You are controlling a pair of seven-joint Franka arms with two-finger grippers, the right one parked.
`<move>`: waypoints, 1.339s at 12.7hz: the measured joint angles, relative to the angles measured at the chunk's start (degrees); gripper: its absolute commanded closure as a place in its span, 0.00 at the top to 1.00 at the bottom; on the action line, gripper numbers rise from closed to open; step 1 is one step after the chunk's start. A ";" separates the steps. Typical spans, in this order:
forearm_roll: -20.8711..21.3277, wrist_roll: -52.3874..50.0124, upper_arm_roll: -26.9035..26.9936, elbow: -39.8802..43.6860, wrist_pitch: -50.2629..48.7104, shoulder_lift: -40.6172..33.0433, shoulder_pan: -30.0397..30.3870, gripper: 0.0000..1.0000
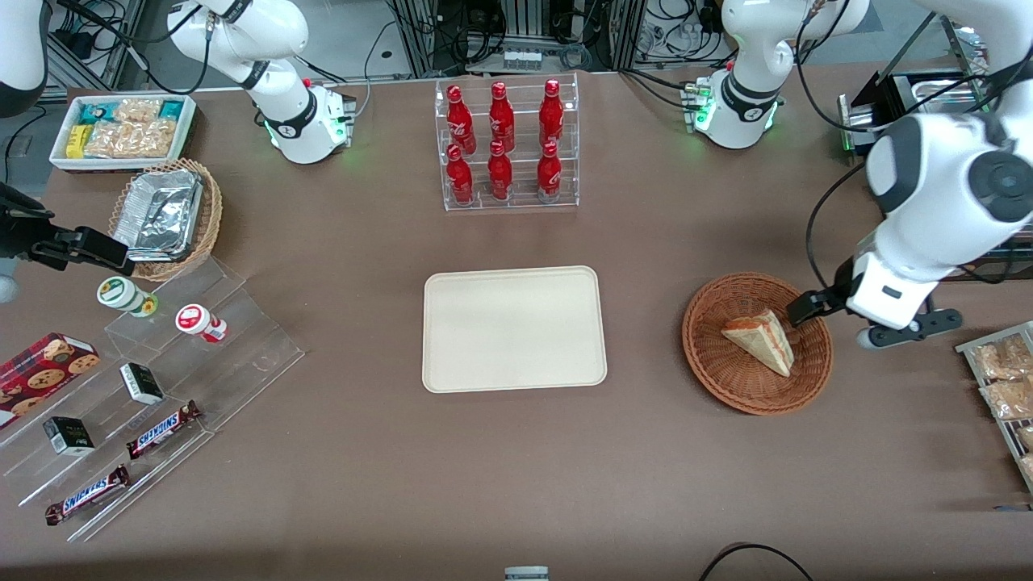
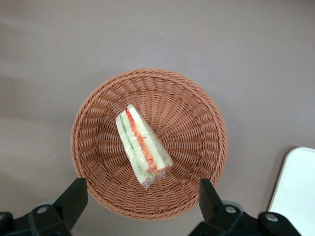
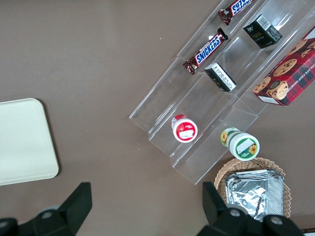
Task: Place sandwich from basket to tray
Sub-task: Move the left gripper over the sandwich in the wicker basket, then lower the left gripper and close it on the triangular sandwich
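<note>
Two Snickers bars nearest camera; one tray; one sandwich in one basket; gripper above, fingers spread.

The sandwich lies in the round brown basket, near the bare cream tray, with the open pincer above the basket.

The small triangular wrapped sandwich lies in the round reddish-brown woven wicker basket, toward the working arm's end of the table. The left arm's gripper hangs above the basket's rim, its two fingers spread wide apart and touching nothing. The flat cream rectangular tray sits in the middle of the table, apart from the basket. The clear plastic rack of red bottles stands farther from the front camera than the tray.
</note>
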 measured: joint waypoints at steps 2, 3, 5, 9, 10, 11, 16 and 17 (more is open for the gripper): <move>-0.18 -3.86 -0.01 -3.76 5.33 0.92 -0.01 1.00; -0.18 -6.09 -0.01 -5.60 8.78 1.50 -0.01 1.00; -0.19 -9.20 -0.01 -9.32 14.85 2.83 -0.26 1.00; -0.20 -13.65 -0.04 -11.70 20.18 6.27 -1.43 1.00; -0.20 -14.22 -0.03 -11.74 20.35 6.94 -1.83 1.00; -0.20 -14.49 -0.03 -11.88 20.37 7.37 -1.96 1.00; -0.20 -14.59 0.85 -12.86 20.84 8.27 -1.84 1.00; -0.20 -14.77 0.94 -12.94 21.28 8.63 -1.72 0.99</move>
